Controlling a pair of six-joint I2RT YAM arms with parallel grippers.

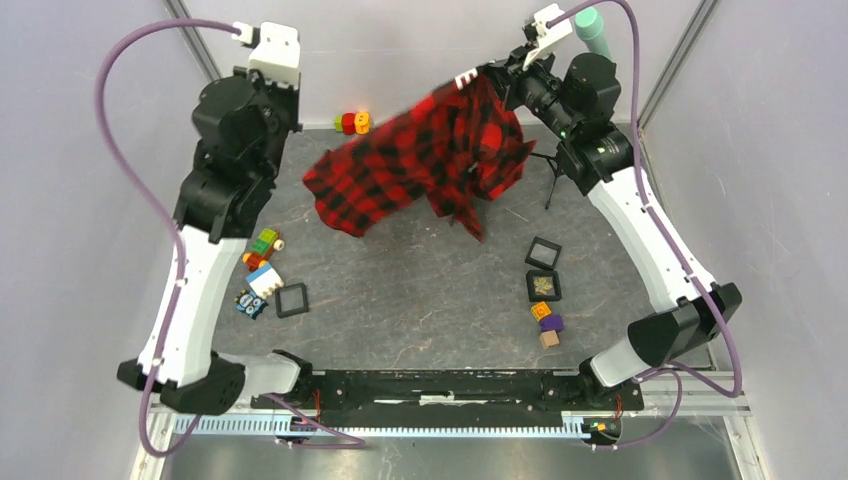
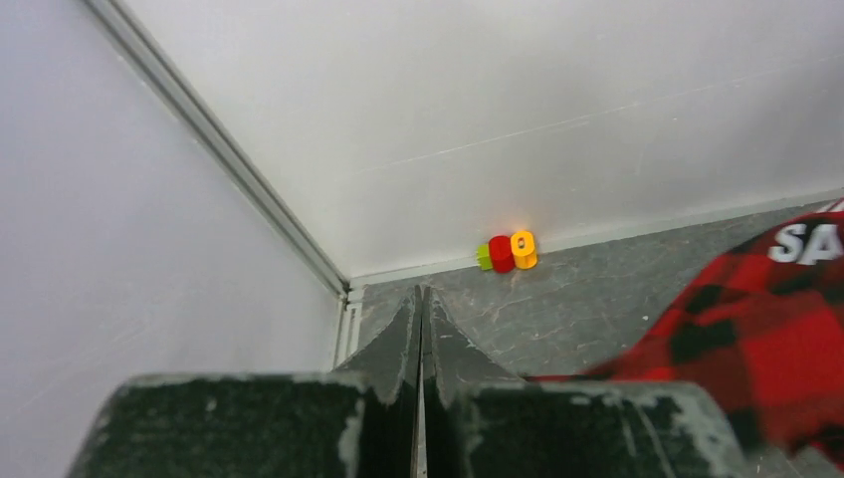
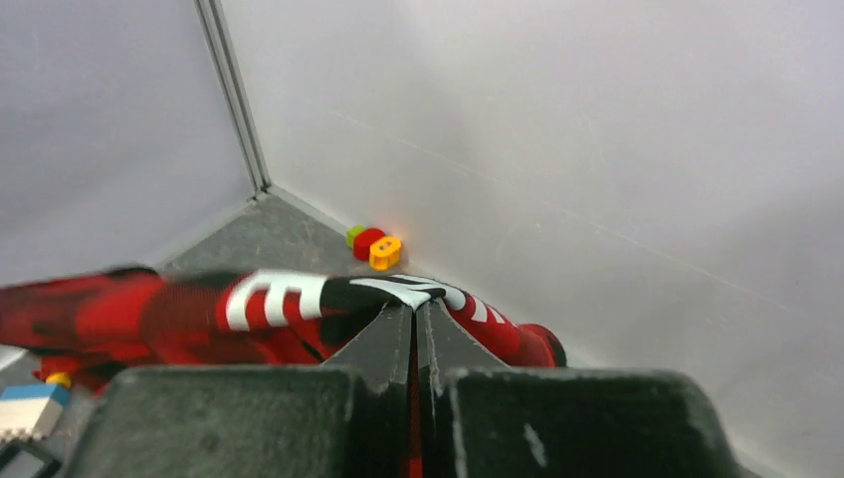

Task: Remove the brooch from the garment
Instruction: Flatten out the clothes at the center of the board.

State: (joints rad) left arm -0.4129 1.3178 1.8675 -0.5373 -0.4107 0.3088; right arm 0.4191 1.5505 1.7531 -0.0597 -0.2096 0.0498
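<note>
While the right gripper [image 3: 413, 311] pinches the garment [image 1: 420, 160], holding it up over the far right of the table [image 1: 420, 290], the left gripper [image 2: 420, 296] is pressed together, gripping nothing. One black square tray [image 1: 544, 286] holds a gold piece; toy blocks [image 1: 350, 122] lie by the far wall.

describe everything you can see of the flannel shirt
The flannel shirt is soft-looking woven cloth in red-and-black buffalo check, with white block letters on a black panel near its top edge. It hangs bunched, lifted at that edge by the right gripper, whose jaws are shut on the fabric, and drapes leftward toward the table. Whether its lowest folds touch the table is unclear.
</note>
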